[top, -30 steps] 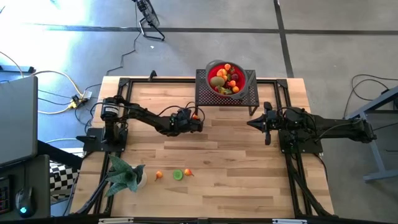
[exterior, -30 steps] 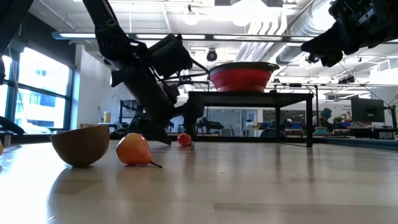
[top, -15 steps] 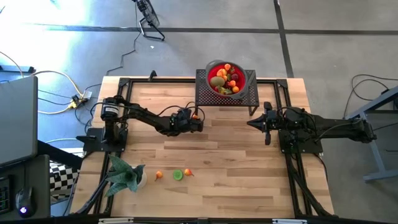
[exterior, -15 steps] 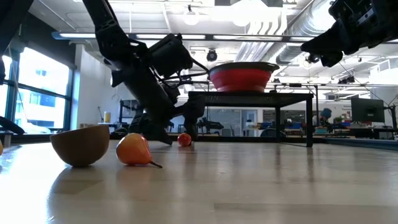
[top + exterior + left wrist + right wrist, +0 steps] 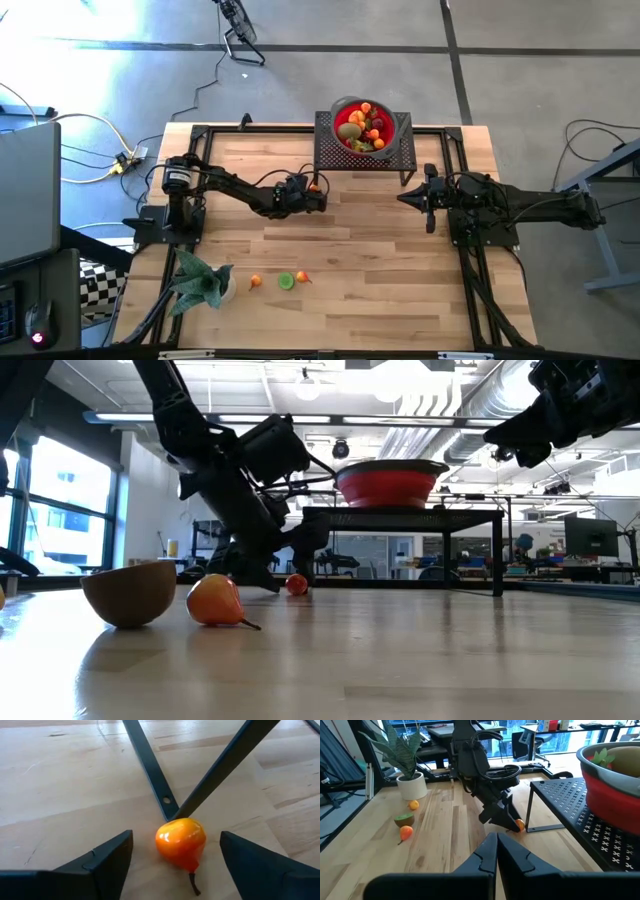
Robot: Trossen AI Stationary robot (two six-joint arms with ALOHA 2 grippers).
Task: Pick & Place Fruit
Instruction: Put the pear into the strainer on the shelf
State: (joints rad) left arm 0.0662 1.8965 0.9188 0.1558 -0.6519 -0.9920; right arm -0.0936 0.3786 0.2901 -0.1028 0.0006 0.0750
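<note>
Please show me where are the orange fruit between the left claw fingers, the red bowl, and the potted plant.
orange fruit (image 5: 181, 841), left wrist view, on its glossy body.
red bowl (image 5: 390, 486), low view, on its side wall.
potted plant (image 5: 402, 751), right wrist view, on a leaf.

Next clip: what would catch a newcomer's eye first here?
The red bowl, heaped with fruit, stands on a black mesh stand at the table's far edge. Just in front of the stand's left leg, the left tool sits low with its fingers open on either side of a small orange fruit on the wood. Three more fruits lie near the front by a potted plant.
</note>
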